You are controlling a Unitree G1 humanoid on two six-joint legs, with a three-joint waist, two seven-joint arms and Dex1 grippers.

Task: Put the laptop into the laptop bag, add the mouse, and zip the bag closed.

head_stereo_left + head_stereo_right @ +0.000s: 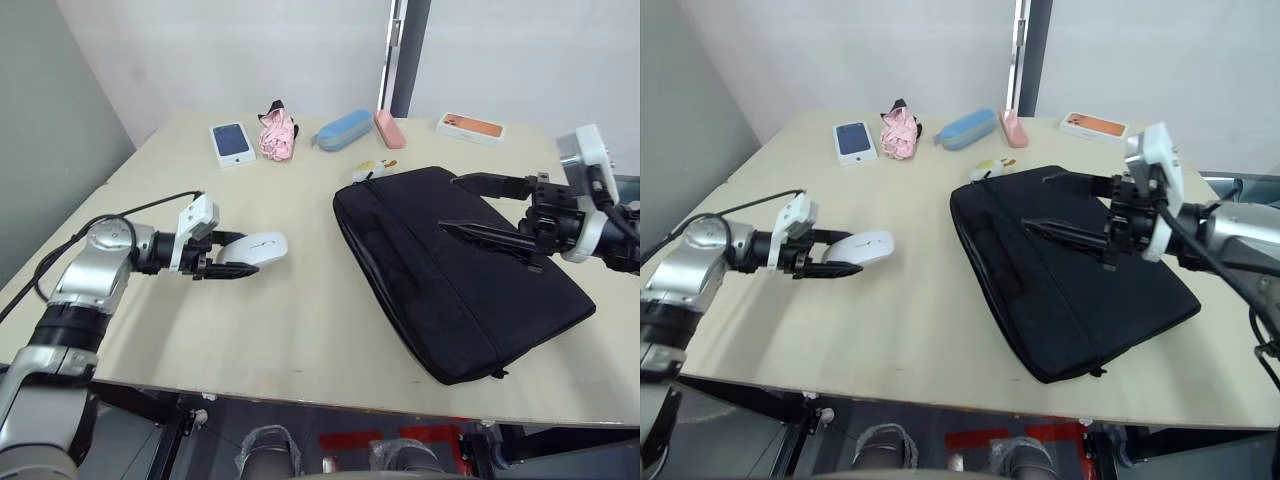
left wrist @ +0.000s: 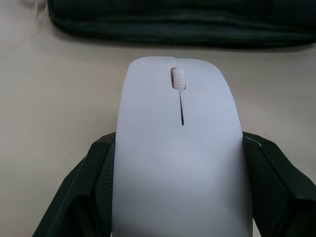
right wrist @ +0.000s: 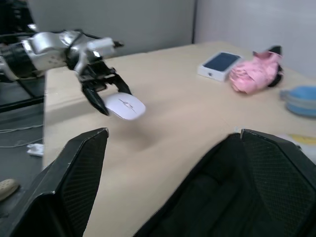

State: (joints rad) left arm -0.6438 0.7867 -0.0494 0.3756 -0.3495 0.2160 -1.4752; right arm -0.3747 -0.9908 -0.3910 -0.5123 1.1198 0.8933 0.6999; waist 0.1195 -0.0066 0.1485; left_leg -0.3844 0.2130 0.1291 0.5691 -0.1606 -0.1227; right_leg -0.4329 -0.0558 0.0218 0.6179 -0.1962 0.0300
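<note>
Big pale matte worktop (image 1: 300,330) with rounded corners carries everything. Largest thing on it is the laptop bag (image 1: 460,290), flat black woven fabric, rectangular, lying at an angle on the right side, with a little white plush duck (image 1: 368,170) at its far corner. The right hand (image 1: 485,208) hovers over the bag's far half, arm reaching in from the right, its two black textured fingers spread wide with nothing between them.

Along the far edge: a blue oval pouch (image 1: 342,129), a crumpled pink cloth thing (image 1: 277,136), a boxed phone (image 1: 232,143), an orange-topped box (image 1: 470,127) and a small pink case (image 1: 389,129).

Smallest: the mouse (image 1: 254,248), smooth glossy white oval, well left of the bag. The left hand (image 1: 236,254) pinches it by the sides, forearm stretched low and level, and in the right wrist view it looks lifted just off the worktop.
</note>
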